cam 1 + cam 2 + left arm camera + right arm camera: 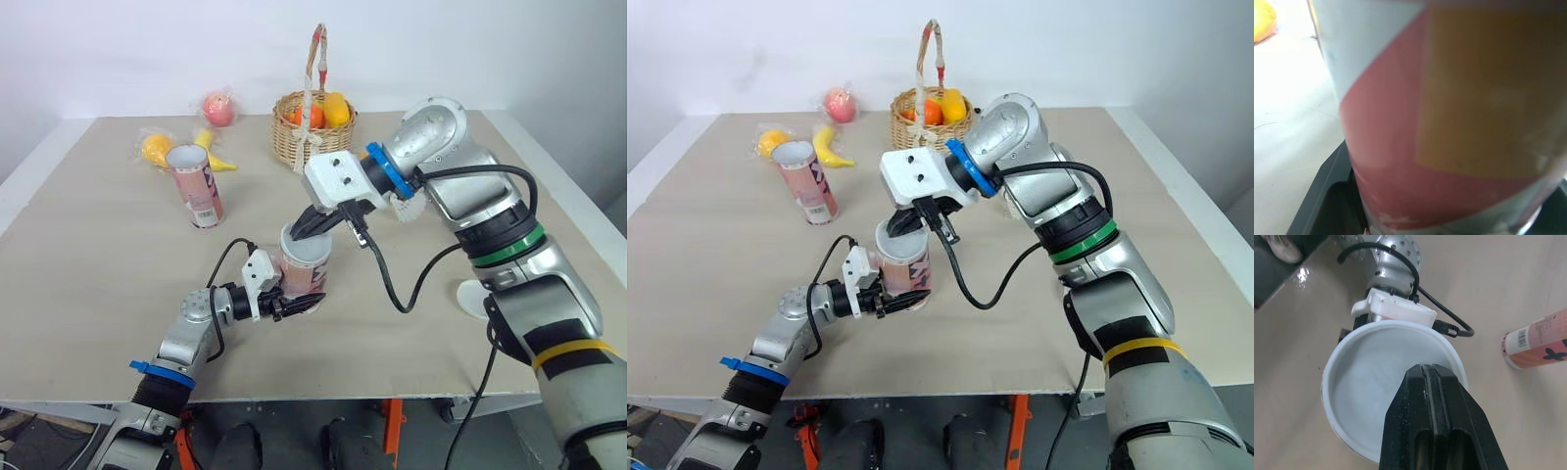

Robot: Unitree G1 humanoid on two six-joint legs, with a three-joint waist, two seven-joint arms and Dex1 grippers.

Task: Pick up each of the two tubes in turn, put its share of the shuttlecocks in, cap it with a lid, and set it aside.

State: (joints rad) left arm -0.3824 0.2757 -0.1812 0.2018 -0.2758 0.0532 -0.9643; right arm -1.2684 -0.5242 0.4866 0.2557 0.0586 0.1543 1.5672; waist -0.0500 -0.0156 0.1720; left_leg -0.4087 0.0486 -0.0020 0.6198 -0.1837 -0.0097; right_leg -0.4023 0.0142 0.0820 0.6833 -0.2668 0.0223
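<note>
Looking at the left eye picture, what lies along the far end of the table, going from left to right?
A wrapped yellow fruit → pink fruit → wicker basket holding more fruit.

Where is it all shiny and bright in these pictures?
Right wrist view: a shiny patch of glare on the table near the white lid. Left wrist view: the table beside the tube glows nearly white. Eye views: soft, even light.
</note>
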